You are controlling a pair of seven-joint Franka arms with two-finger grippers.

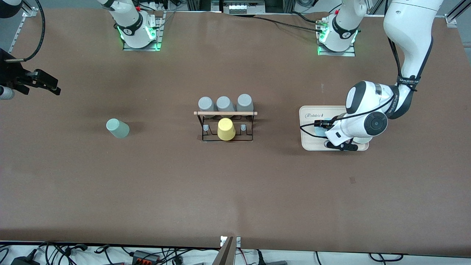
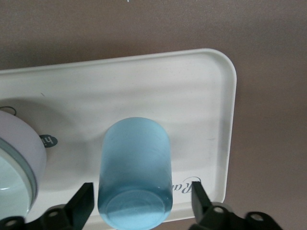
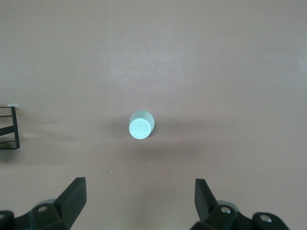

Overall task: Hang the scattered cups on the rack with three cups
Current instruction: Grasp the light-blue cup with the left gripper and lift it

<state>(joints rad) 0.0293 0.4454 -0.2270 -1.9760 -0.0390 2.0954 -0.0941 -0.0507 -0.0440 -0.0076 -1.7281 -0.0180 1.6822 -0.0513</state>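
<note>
We have the left gripper (image 2: 139, 206) low over the cream tray (image 1: 307, 141), fingers spread astride the light blue cup (image 2: 135, 172) to grasp it for the rack (image 1: 225, 127), while the right gripper (image 3: 139, 201), spread, waits above the sage green cup (image 1: 117, 128) toward the right arm's end.

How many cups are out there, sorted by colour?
Grey cups: 3, on the rack
Yellow cup: 1, on the rack
Light blue cup: 1, on the cream tray
Sage green cup: 1, on the table
White cup: 1, on the cream tray
Total: 7
</note>
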